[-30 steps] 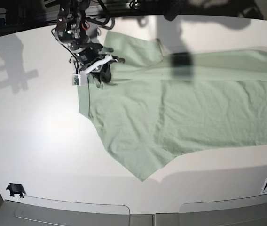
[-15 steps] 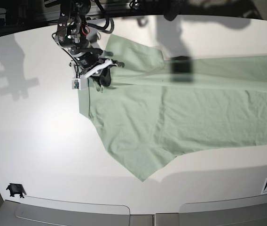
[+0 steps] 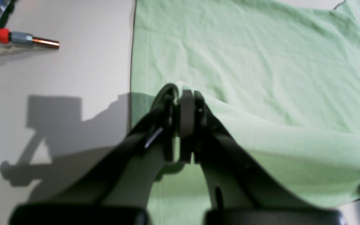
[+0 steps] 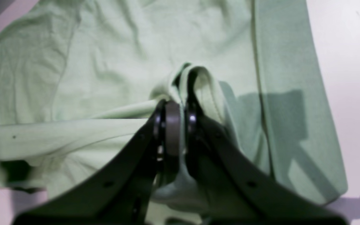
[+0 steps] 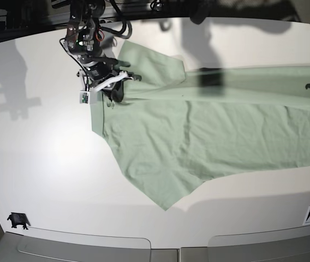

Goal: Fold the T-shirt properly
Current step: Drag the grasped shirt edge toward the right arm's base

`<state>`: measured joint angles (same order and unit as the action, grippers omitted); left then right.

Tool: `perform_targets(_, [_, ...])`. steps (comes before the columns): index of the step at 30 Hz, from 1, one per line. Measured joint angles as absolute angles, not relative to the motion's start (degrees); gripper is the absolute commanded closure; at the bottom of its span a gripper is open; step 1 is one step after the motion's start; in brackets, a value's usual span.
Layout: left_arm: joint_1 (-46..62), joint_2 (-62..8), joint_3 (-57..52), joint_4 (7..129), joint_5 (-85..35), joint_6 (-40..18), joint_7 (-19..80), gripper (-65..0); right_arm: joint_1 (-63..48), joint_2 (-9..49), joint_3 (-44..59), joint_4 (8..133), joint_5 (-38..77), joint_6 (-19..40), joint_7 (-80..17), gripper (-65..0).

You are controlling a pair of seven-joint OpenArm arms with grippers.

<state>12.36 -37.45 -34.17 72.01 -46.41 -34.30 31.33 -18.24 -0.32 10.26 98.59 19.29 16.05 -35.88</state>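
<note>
The T-shirt (image 5: 209, 131) lies spread across the white worktop (image 5: 46, 147), its far edge lifted into a long taut fold between the two arms. The right pincer (image 4: 178, 120) is pressed together on a bunched bit of fabric. The left pincer (image 3: 184, 107) pinches the hem edge likewise. No writing or brand is legible anywhere on the cloth.

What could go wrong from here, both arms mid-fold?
1. The right gripper pinches only a small bunch of the T-shirt near the collar; the cloth might slip out under tension.
2. The left gripper holds a thin hem edge close to the base view's right border, so that grip may also be lost.
3. The lifted fold is taut between the two grips, but it may still land creased or uneven.
</note>
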Motion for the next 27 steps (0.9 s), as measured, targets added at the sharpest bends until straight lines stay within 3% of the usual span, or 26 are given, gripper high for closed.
perform_targets(8, [12.4, -37.5, -34.2, 72.0, -46.4, -34.3, 31.3, -0.1, -18.3, -0.3, 10.3, 98.6, 19.3, 16.1, -35.8, 0.0])
perform_targets(10, [12.4, -37.5, -34.2, 72.0, -46.5, -34.3, 31.3, -14.4, -18.2, -0.3, 10.3, 98.6, 19.0, 17.8, -35.7, -17.1])
perform_targets(11, [12.4, -37.6, -34.2, 72.0, -46.4, -34.2, 31.3, -18.3, -18.2, -0.3, 10.3, 98.6, 19.0, 19.2, -35.3, -24.6])
perform_targets(13, [12.4, -38.2, -34.2, 72.0, -46.4, -34.1, 31.2, -19.4, -18.2, -0.3, 10.3, 98.6, 19.0, 19.7, -34.9, -33.1])
perform_targets(20, [12.4, -43.2, -35.0, 72.0, -46.4, -34.2, 30.1, -19.4, -18.2, -0.3, 10.4, 103.9, 18.9, 19.6, -40.3, -33.5])
perform_targets(27, [12.3, -48.7, -44.9, 72.0, -46.4, -34.1, 30.6, -19.4, -21.6, -0.2, 11.2, 114.1, 19.3, 19.9, -45.3, -33.3])
